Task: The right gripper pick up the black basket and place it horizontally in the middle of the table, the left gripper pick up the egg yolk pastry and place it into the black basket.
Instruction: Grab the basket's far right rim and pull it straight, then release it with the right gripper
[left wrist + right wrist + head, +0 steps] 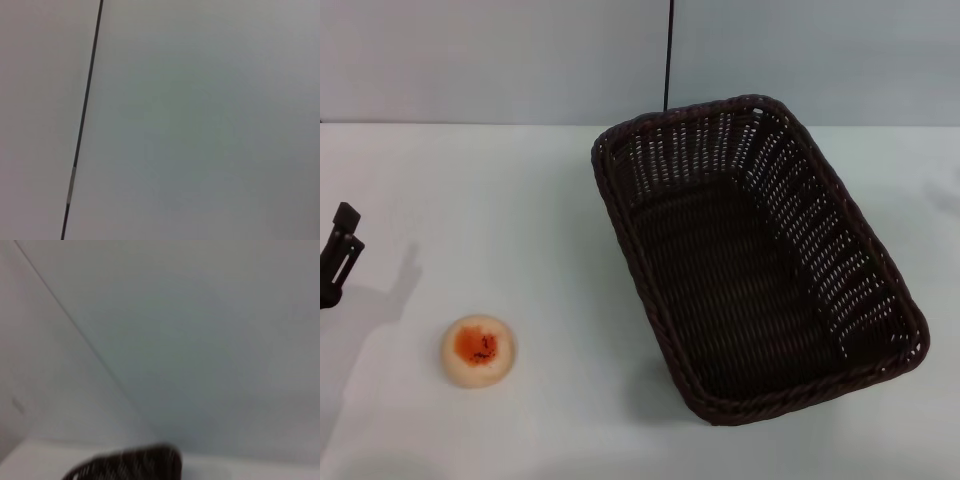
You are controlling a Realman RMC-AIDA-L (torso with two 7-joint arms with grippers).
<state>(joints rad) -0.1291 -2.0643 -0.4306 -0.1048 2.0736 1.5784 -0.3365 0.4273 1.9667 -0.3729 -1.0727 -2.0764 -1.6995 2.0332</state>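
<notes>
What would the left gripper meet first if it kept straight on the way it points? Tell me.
Probably the wall: the left gripper at the table's left edge seems to point up and away, and its wrist view shows only bare wall. The egg yolk pastry lies nearer, off that line.

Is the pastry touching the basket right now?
Apart. The head view shows bare table between the pastry and the basket.

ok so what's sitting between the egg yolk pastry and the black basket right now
Nothing: in the head view, only bare white table separates the egg yolk pastry from the black basket.
</notes>
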